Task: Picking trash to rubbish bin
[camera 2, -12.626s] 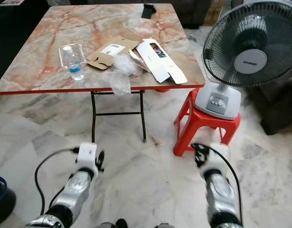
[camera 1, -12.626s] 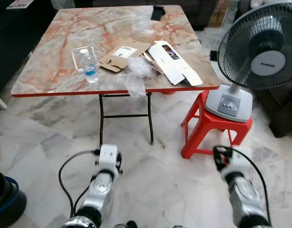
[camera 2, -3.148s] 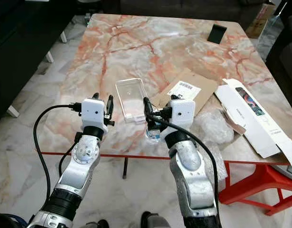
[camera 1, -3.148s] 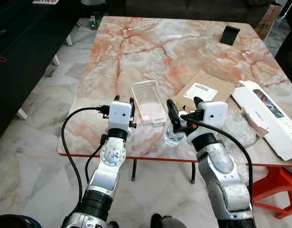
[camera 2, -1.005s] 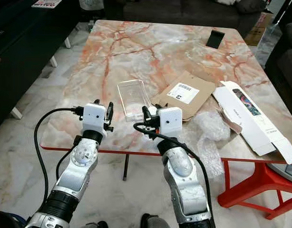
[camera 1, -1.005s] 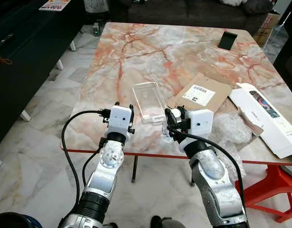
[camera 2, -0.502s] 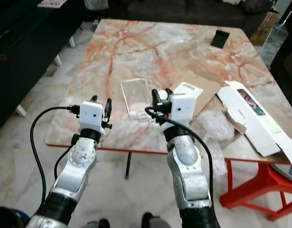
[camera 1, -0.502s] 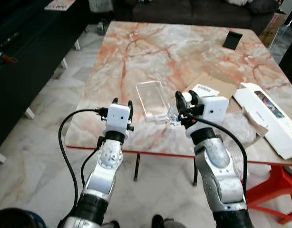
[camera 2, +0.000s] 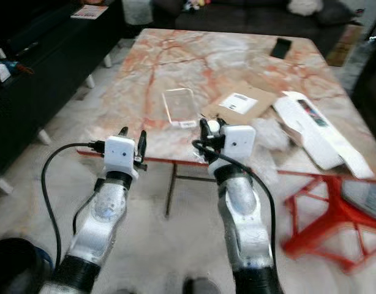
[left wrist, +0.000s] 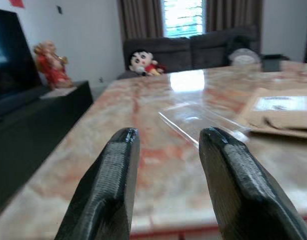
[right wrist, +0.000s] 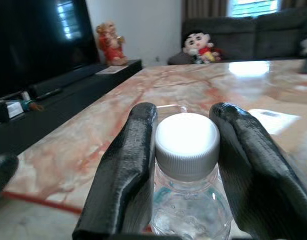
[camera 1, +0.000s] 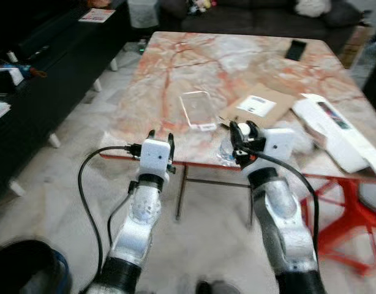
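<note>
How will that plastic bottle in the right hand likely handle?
The bottle looks clear and nearly empty, so probably light and easily squashed. The right hand pinches just under its white cap, so it may swing or slip.

A bottle point(right wrist: 187, 150) sits between the right gripper's point(right wrist: 187, 145) fingers, off the table's point(camera 1: 169, 79) near edge. The left gripper point(left wrist: 166, 145) hangs beside it, also before the edge. On the table lie a tray point(camera 1: 199, 109), right of it cardboard point(camera 1: 259, 105), then a box point(camera 1: 335, 125). A stool point(camera 1: 350, 208) stands at right.
</note>
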